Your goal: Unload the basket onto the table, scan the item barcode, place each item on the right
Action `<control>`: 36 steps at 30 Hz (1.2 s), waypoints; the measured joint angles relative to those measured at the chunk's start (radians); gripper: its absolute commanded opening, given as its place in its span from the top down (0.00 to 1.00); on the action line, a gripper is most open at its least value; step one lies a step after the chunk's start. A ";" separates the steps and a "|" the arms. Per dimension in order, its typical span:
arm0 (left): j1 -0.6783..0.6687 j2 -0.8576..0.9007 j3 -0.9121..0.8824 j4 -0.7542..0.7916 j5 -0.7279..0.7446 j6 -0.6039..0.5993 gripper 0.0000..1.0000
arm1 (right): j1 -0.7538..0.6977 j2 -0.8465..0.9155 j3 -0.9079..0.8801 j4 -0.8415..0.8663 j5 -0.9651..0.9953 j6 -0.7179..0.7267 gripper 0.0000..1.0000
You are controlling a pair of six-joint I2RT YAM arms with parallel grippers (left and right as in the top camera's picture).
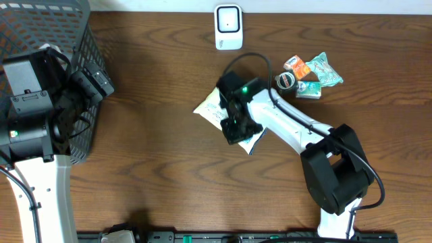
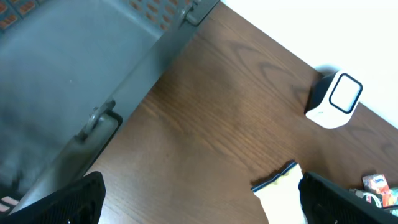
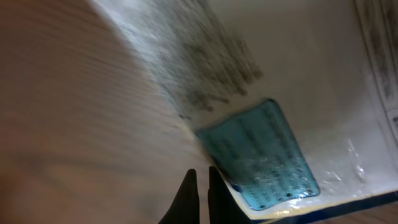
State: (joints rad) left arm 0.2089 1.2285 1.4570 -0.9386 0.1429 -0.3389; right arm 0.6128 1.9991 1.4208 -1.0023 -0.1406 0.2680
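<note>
Right gripper, jaws closed, lies over the white packet mid-table. The scanner stands far off. Left gripper is wide and empty. Scanning apparently remains.

White arms, black joints, black right pincer
</note>
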 measured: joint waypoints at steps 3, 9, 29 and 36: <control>0.000 0.000 0.000 -0.001 0.000 0.000 0.02 | -0.004 0.001 -0.023 0.002 0.113 0.059 0.93; 0.000 0.000 0.000 0.000 0.000 0.000 0.02 | -0.083 0.002 0.019 0.000 0.305 0.109 0.91; 0.000 0.000 0.000 0.000 0.000 0.000 0.02 | -0.057 0.003 0.171 -0.289 0.134 0.000 0.84; 0.000 0.000 0.000 0.000 0.000 0.000 0.02 | -0.065 0.003 -0.027 -0.106 0.205 0.048 0.79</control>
State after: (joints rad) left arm 0.2085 1.2285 1.4570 -0.9390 0.1429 -0.3389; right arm 0.5476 2.0026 1.3937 -1.1080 0.0643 0.3157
